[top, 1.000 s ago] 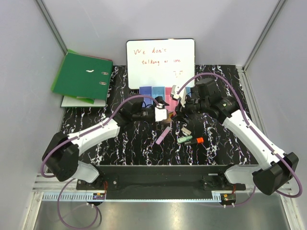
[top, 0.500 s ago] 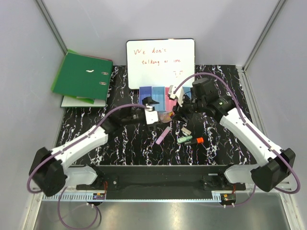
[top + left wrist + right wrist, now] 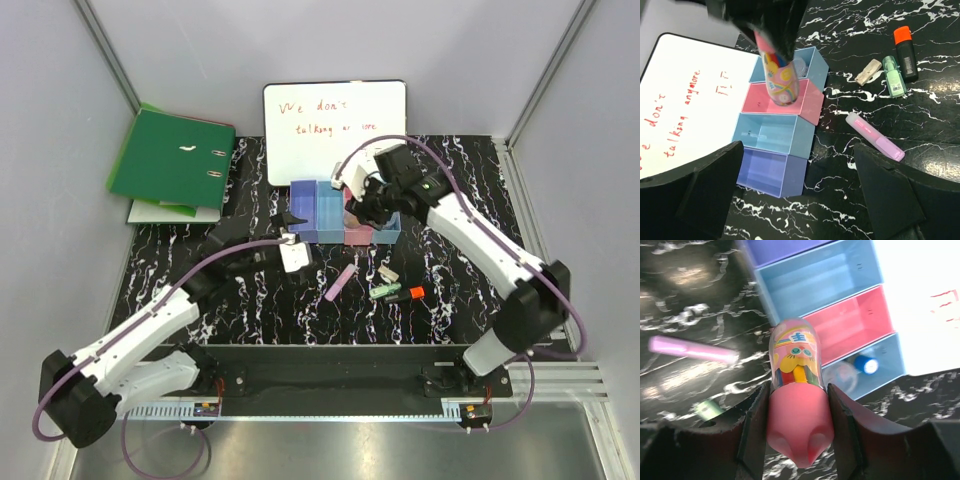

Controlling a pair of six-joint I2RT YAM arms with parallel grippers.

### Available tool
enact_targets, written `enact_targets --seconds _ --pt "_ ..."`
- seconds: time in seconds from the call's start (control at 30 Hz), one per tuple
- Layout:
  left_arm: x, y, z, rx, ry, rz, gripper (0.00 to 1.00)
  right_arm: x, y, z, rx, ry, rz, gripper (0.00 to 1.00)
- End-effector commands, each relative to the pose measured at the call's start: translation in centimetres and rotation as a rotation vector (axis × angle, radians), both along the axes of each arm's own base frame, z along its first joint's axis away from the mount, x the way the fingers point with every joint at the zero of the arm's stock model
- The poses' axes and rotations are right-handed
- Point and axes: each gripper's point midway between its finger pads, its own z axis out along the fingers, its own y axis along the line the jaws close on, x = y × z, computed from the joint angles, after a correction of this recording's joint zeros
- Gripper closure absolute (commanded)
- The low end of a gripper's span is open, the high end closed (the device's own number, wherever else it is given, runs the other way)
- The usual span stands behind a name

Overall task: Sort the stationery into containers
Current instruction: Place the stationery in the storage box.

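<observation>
My right gripper (image 3: 362,212) is shut on a pink-capped tube (image 3: 796,390) with a cartoon label and holds it upright over the pink bin (image 3: 752,102) of the containers (image 3: 303,228). In the left wrist view the tube's (image 3: 780,82) lower end is still above that bin. A blue-capped bottle (image 3: 864,365) lies in the end light blue bin (image 3: 890,362). A lilac marker (image 3: 341,282), a green highlighter (image 3: 384,292) and an orange highlighter (image 3: 413,292) lie on the table in front. My left gripper (image 3: 290,240) is open and empty, beside the purple-blue bin (image 3: 765,172).
A whiteboard (image 3: 335,130) with red writing stands right behind the bins. A green ring binder (image 3: 172,160) lies at the back left. A small beige piece (image 3: 387,272) lies by the highlighters. The marbled table (image 3: 200,250) has walls on three sides.
My right gripper has carried the pink-capped tube from the table's middle back to over the pink bin. My left arm has pulled back to the left and near side, empty.
</observation>
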Motion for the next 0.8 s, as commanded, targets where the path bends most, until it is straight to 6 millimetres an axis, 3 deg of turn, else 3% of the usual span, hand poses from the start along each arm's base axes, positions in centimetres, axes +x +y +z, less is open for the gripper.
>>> enact_targets --seconds 0.0,0.07,0.1,0.17,0.2,0.27,0.3,0.37,0.4,0.77 --pt "-0.2 1.6 0.7 0.002 -0.024 0.057 0.01 5.4 0.0 0.9 -0.124 -0.137 0.006 1.00" --pt "-0.5 2.0 0.7 0.003 -0.028 0.063 0.01 6.8 -0.1 1.4 -0.151 -0.161 0.010 1.00" --pt "-0.6 2.2 0.7 0.004 -0.026 0.066 0.01 7.6 0.0 0.5 -0.165 -0.145 0.010 1.00" --pt "-0.9 2.7 0.5 0.013 -0.017 0.076 0.01 9.0 0.1 1.3 -0.177 -0.174 0.001 1.00" --pt "-0.8 3.0 0.5 0.013 -0.016 0.093 0.01 9.8 0.1 0.6 -0.188 -0.165 -0.007 1.00" --pt "-0.9 3.4 0.3 0.009 -0.012 0.110 0.01 11.1 0.0 1.4 -0.194 -0.190 -0.021 1.00" --pt "-0.8 3.7 0.1 0.012 -0.015 0.121 0.01 11.7 0.0 0.4 -0.213 -0.176 -0.024 1.00" --pt "-1.0 4.0 0.0 0.006 -0.018 0.125 0.01 12.7 -0.2 0.8 -0.221 -0.185 -0.036 1.00" --pt "-1.1 4.1 -0.1 0.006 -0.019 0.125 0.01 13.1 -0.5 -0.1 -0.230 -0.167 -0.039 1.00" --pt "-1.4 4.7 -0.3 -0.004 -0.031 0.141 0.01 12.7 -0.8 -2.3 -0.267 -0.090 0.015 1.00"
